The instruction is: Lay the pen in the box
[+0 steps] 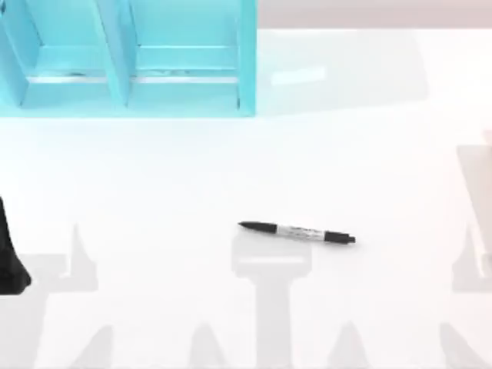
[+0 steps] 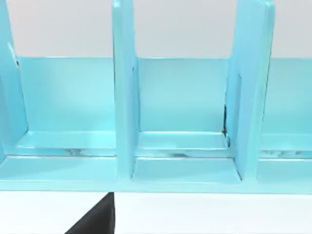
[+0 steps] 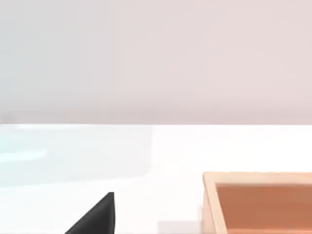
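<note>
Black and slim, the pen [image 1: 297, 232] lies flat on the white table [image 1: 154, 192], a little right of the middle and toward the near edge, its tapered tip pointing to the table's left and its silver-grey label band facing up. Nothing touches it. My left arm [image 1: 9, 254] sits parked at the table's left edge, well apart from the pen; whether its gripper is released or clenched I cannot tell. For the right gripper I cannot tell either.

Farther back, at the far left, stands the turquoise box [image 1: 246, 69], well apart from the pen. Its thin upright dividers [image 2: 124, 97] split it into compartments, and those I can see into hold nothing but their own pale blue floors.

From the right wrist, a shallow orange-brown tray [image 3: 209, 200] rests on the table, its visible inside bare.
</note>
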